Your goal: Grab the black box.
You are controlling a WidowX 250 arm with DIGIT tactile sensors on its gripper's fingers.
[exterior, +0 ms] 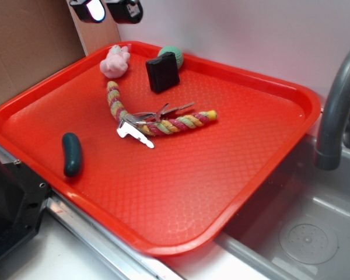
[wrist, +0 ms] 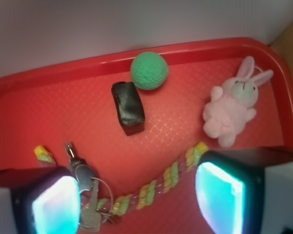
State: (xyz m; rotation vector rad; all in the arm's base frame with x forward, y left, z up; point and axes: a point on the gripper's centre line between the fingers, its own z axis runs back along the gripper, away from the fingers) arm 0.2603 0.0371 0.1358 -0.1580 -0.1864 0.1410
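Note:
The black box (exterior: 162, 72) stands on the red tray (exterior: 163, 198) near its far edge, in front of a green ball (exterior: 174, 53). In the wrist view the black box (wrist: 128, 107) lies just below the green ball (wrist: 149, 70). My gripper (exterior: 107, 10) hangs high above the far side of the tray, well clear of the box. In the wrist view the gripper (wrist: 136, 207) is open and empty, with its two glowing pads (wrist: 219, 197) wide apart over the rope.
A pink plush bunny (exterior: 115, 62) sits at the tray's far left. A striped rope toy (exterior: 163, 122) and a bunch of keys (exterior: 137, 125) lie mid-tray. A dark green pickle (exterior: 72, 154) lies near the left rim. A grey faucet (exterior: 338, 105) and sink stand at right.

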